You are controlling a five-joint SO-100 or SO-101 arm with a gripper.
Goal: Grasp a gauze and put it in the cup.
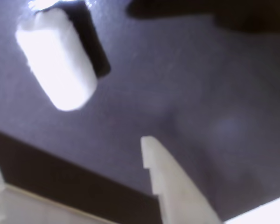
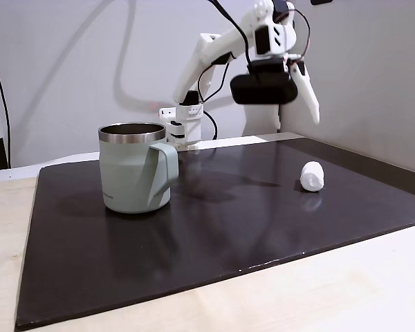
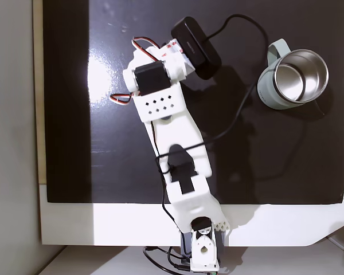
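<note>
The gauze is a small white roll lying on its side on the dark mat, at the upper left of the wrist view. In a fixed view the gauze lies on the mat's right part, far from the cup, a sage-green mug with a steel rim standing upright at the left. My gripper hangs high in the air above the gauze, not touching it. In the wrist view the gripper is open, its white fingers wide apart with nothing between them. From above, the cup stands at the right, handle turned toward the arm.
A dark mat covers most of the light wooden table. The arm's base sits at the mat's edge on a white plate. A black wrist camera and its cable hang over the mat. A wall rises close behind.
</note>
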